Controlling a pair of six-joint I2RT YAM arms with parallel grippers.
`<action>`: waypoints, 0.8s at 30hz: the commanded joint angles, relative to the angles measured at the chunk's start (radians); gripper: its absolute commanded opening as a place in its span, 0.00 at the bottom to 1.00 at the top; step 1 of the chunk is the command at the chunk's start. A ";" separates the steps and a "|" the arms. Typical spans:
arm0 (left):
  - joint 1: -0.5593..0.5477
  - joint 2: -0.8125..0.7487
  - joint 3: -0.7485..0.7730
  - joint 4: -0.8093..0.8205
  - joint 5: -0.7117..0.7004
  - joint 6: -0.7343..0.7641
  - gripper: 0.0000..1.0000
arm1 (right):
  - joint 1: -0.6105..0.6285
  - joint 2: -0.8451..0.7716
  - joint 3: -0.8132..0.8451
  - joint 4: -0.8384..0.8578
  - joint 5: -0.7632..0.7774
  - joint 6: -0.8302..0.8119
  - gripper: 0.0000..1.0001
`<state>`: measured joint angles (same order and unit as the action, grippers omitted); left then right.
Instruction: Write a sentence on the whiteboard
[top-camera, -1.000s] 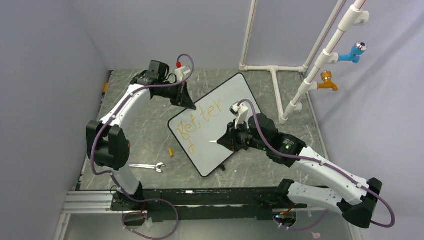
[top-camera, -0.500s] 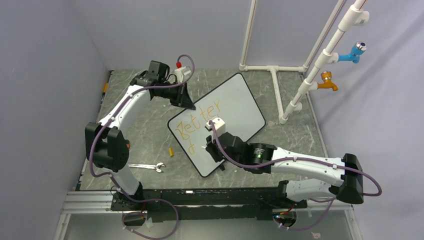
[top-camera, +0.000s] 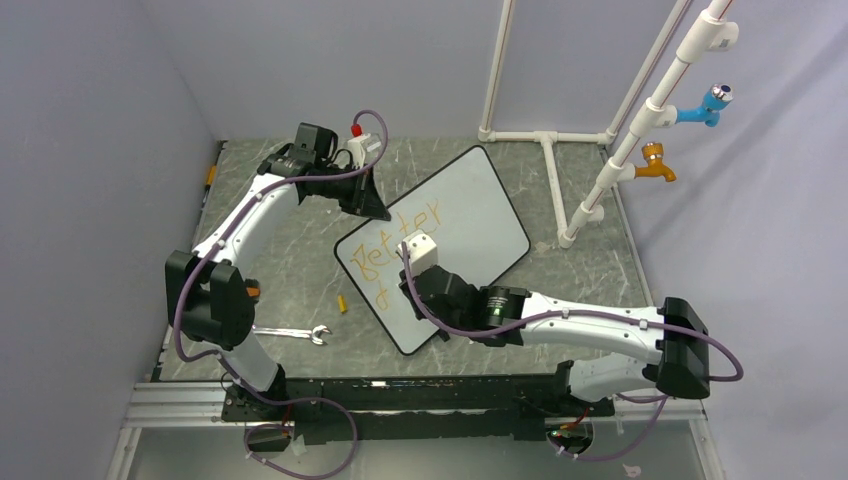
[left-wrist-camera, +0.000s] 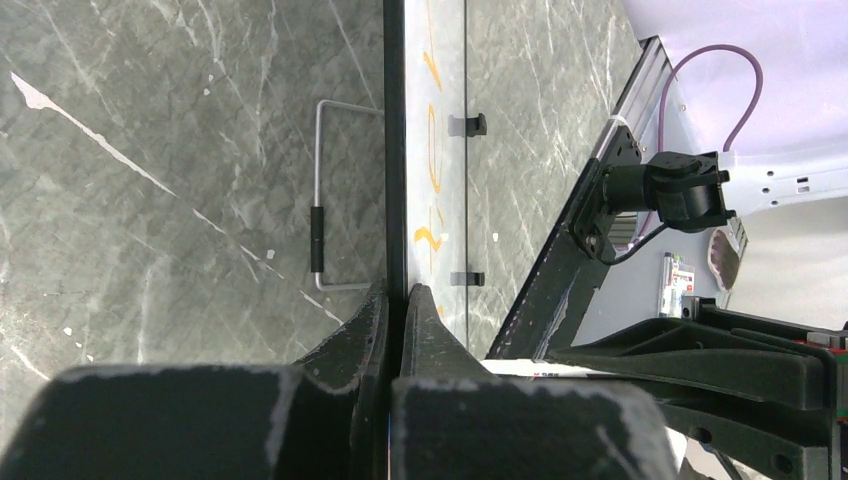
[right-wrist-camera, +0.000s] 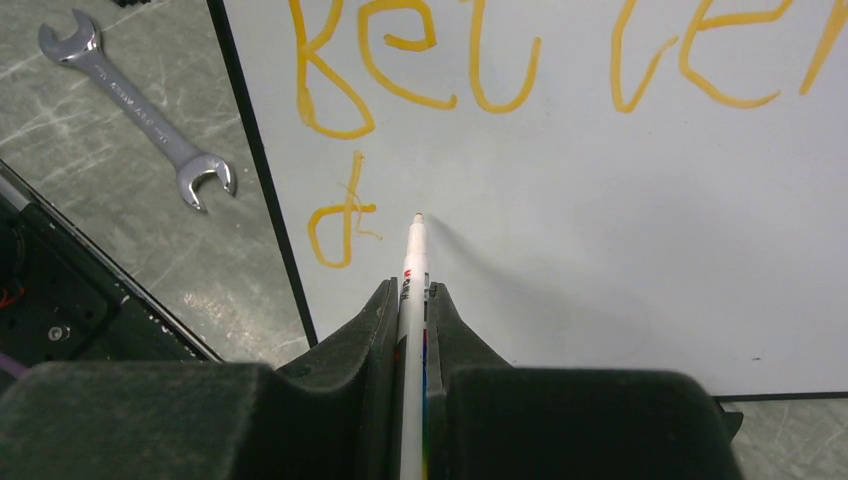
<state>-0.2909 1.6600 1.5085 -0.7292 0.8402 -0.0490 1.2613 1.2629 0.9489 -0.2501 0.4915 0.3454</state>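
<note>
right tool (right-wrist-camera: 411, 292) clamps marker (right-wrist-camera: 414, 252); tip just beside sentence (right-wrist-camera: 345, 209)

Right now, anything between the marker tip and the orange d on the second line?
Nothing; just a bare strip of whiteboard separates the marker tip from the d, shown in the right wrist view.

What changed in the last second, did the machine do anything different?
The right fingers, gripping the marker, swung left across the whiteboard to just beside the "d". The left fingers stayed clamped on its edge; the lettering gained nothing.
</note>
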 joint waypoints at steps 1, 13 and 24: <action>0.002 -0.054 -0.001 0.088 -0.043 0.057 0.00 | 0.005 0.015 0.055 0.061 0.023 -0.016 0.00; 0.002 -0.062 -0.013 0.105 -0.028 0.014 0.00 | 0.005 0.071 0.082 0.067 0.007 -0.026 0.00; 0.001 -0.062 -0.013 0.105 -0.029 0.011 0.00 | 0.006 0.081 0.072 0.069 -0.053 -0.018 0.00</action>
<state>-0.2913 1.6516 1.4921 -0.7074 0.8406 -0.0723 1.2625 1.3411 0.9962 -0.2222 0.4828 0.3279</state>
